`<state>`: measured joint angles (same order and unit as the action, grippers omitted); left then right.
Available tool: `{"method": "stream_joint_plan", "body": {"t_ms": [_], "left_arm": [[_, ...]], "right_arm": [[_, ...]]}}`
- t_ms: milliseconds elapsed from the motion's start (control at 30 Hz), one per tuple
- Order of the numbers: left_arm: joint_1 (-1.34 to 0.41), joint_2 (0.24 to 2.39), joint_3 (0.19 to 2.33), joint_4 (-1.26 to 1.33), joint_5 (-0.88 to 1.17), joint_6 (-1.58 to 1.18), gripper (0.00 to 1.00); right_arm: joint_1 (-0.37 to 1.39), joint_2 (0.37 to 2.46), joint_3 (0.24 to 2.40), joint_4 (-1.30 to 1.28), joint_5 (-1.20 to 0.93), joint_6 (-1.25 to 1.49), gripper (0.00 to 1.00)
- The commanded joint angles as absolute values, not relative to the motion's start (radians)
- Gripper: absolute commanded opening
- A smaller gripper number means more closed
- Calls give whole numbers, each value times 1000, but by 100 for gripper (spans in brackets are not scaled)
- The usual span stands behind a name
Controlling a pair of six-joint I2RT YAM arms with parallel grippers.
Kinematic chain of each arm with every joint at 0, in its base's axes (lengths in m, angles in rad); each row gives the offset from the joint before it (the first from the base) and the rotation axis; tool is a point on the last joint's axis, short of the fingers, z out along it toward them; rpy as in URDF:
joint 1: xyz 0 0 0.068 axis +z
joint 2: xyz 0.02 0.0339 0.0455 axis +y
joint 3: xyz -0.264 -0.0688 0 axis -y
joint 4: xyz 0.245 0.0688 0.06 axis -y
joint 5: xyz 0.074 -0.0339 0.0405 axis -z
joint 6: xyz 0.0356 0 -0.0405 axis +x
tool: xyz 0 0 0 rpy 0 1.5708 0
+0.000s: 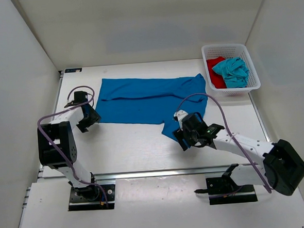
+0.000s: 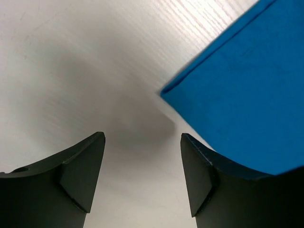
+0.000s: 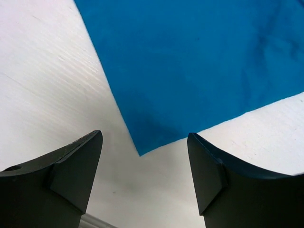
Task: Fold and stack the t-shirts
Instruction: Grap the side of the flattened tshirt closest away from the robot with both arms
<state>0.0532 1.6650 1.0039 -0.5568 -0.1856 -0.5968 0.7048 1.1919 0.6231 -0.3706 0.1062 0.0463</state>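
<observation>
Top external: my left gripper [image 1: 92, 121] and right gripper [image 1: 181, 139] gape empty at the limp blue t-shirt's [image 1: 146, 100] corners, probably best pinched there.

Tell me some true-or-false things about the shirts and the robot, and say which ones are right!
1. The blue shirt lies on the table. True.
2. The red shirt lies on the table. False: it is in the basket.
3. The teal shirt is in the basket. True.
4. The left end effector grips the blue shirt. False: it is open, with only bare table between its fingers.
5. The right end effector is open. True.
</observation>
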Motion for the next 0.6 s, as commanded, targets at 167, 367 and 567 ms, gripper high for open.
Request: {"method": "stream_joint_plan", "body": {"t_ms": [167,367,567], "left_arm": [[43,1730,1052,-485,-187,-617,62],[22,1744,1025,-459,-164,-611,21],[21,1755,990,-445,-156,-597,0]], "right_arm": [[669,1219,581,-261,140,8,67],[683,1258,591,-305,85,44,63],[640,1261,535,-292,8,133,57]]}}
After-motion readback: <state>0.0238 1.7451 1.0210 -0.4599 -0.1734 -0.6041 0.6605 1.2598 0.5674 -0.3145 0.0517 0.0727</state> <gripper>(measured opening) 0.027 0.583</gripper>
